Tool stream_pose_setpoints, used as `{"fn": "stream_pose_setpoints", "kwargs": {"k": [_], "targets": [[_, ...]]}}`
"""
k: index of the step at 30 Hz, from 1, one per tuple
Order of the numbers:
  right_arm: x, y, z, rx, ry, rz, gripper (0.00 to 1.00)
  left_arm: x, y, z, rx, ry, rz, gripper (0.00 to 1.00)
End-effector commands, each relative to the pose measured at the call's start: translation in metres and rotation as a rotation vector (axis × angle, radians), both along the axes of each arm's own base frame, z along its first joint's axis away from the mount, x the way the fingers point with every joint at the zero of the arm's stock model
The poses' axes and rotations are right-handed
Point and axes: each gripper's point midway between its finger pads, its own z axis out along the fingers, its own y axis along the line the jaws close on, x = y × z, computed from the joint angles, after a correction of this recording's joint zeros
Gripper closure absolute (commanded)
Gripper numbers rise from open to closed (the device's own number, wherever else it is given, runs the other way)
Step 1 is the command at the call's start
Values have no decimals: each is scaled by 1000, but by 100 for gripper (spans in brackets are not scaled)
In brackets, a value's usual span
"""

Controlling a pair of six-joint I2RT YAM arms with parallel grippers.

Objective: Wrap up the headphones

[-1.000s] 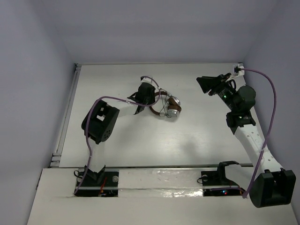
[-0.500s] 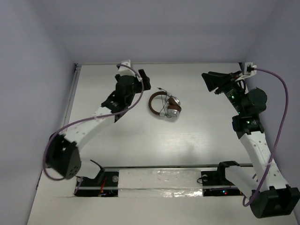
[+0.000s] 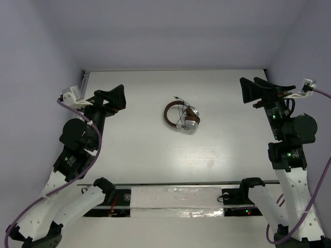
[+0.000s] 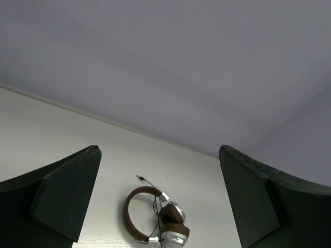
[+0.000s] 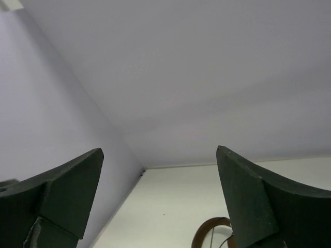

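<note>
Over-ear headphones (image 3: 182,116) in brown leather-like material and silver metal lie flat on the white table (image 3: 155,150), in its far half and roughly centred between the two arms. The brown headband (image 3: 168,113) forms an arc on the left side of the item. The silver ear cups (image 3: 192,123) with brown pads sit close together at its right, near end. The thin dark cord (image 3: 179,120) is bunched at the item, with strands crossing the opening of the headband arc and running over the cups. A short length ending in a plug (image 3: 177,98) sticks out toward the far wall. The exact path of the cord turns is too fine to tell. Nothing touches the headphones.

Left gripper (image 3: 116,97): raised above the left part of the table, well apart from the headphones, pointing level toward the far wall. In the left wrist view (image 4: 159,150) its dark fingers (image 4: 64,201) are spread wide with nothing between them, and the headphones (image 4: 155,222) show low between them on the table.

Right gripper (image 3: 254,85): raised at the far right of the table, well apart from the headphones. In the right wrist view (image 5: 159,151) its fingers (image 5: 67,199) are likewise spread wide and hold nothing, and only the top of the brown headband (image 5: 212,230) shows at the lower edge.

Thick purple cables (image 3: 95,139) run along both arms. Pale lavender walls (image 3: 170,31) enclose the table.
</note>
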Motion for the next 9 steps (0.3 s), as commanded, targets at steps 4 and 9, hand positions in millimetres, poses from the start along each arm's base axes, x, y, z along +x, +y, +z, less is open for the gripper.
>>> {"fn": "stream_pose_setpoints", "kwargs": {"k": [4,9], "targets": [[16,-7,-8,32,71,-42,0,-4,13,-29,84,58,49,1],[19,-7,-5,19,78,-44,0,4,11,-35,128,89,65,1]]}}
